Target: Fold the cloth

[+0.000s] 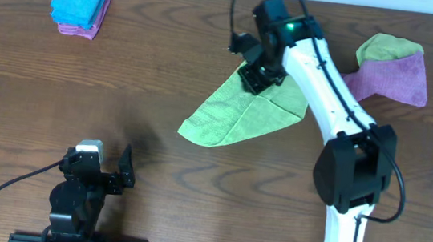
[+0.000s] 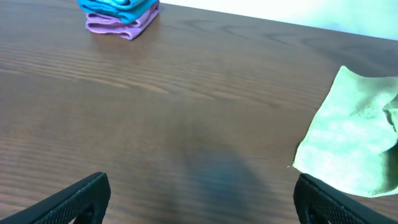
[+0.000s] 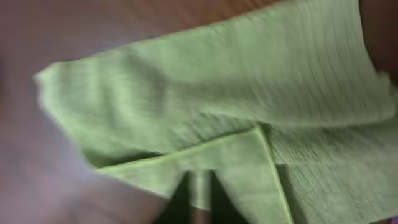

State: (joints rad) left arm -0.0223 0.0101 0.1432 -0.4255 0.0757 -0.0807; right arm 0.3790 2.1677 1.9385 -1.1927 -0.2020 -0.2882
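Observation:
The lime-green cloth lies in the middle of the table, pulled into a rough triangle with one corner folded over. My right gripper is at its far edge, nearly shut and empty, above the cloth; that view is blurred. The cloth's near edge also shows at the right of the left wrist view. My left gripper is open and empty, over bare table near the front left. The white tag is not visible.
A folded blue cloth on a purple one sits at the far left, and also shows in the left wrist view. A yellower-green and purple cloth lies at the far right, beside the right arm.

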